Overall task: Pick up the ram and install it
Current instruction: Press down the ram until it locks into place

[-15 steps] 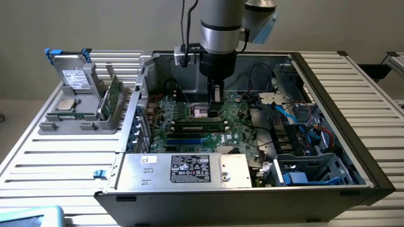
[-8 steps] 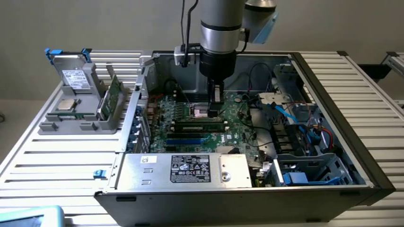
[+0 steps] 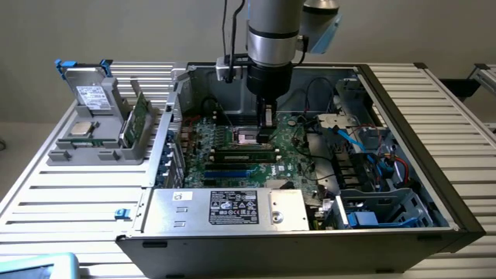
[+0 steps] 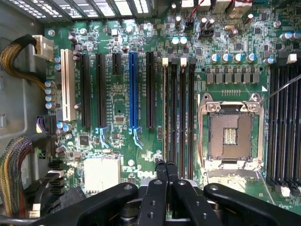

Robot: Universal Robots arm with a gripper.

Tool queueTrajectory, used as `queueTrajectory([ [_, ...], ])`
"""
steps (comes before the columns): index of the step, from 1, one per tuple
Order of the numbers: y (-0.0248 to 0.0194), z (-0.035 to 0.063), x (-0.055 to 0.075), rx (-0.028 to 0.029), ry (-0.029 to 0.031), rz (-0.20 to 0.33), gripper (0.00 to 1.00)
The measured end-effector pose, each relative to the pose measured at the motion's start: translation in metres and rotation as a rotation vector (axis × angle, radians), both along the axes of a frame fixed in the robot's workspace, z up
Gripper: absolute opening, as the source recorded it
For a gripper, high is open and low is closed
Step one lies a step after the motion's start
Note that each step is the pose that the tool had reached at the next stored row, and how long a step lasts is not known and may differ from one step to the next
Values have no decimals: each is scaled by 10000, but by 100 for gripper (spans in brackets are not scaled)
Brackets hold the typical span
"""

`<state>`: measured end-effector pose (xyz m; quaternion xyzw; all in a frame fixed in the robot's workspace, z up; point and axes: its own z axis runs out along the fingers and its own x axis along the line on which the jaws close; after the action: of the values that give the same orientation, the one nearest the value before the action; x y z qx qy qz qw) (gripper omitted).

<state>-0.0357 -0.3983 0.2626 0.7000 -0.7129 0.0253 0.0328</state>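
Lighting: even, diffuse, moderately bright; no hard-edged shadows. Slatted tabletop (image 3: 69, 192) pale and evenly lit, slightly washed on the exterior view's right. Computer case (image 3: 310, 174) interior darker, shaded under the arm (image 3: 273, 35). Wrist view: circuit board (image 4: 141, 94) sharp and well lit; mild glare on the metal socket frame (image 4: 230, 101); black claw (image 4: 167, 172) in the foreground soft, nearly featureless.

We see a silver-grey cylindrical arm (image 3: 273, 23) with a light blue joint cap and a black wrist section, black cable running down its side. The gripper (image 4: 166, 170) is matte black: two slim fingers on jointed linkage bars with visible pivot screws.
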Motion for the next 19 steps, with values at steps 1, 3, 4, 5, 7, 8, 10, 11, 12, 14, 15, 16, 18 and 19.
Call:
queueTrajectory([
  [1,0,-9,20,-1,0,-2,11],
  [3,-2,-42,24,-2,1,-24,11],
  [4,-2,-61,24,-1,0,-40,11],
  [5,-3,-80,24,-1,0,-55,11],
  [7,-5,-116,25,0,0,-81,11],
  [8,-6,-135,25,0,0,-97,11],
  [10,-6,-171,25,0,-3,-121,11],
  [11,-6,-188,25,0,-7,-131,11],
  [12,-6,-207,25,-1,-10,-138,11],
  [14,-6,-228,25,-1,-11,-143,11],
  [15,-6,-234,25,-1,-11,-145,11],
  [16,-6,-235,25,-4,-10,-145,11],
  [18,-6,-242,25,1,-11,-146,11],
  [19,-6,-248,25,2,-12,-146,11],
])
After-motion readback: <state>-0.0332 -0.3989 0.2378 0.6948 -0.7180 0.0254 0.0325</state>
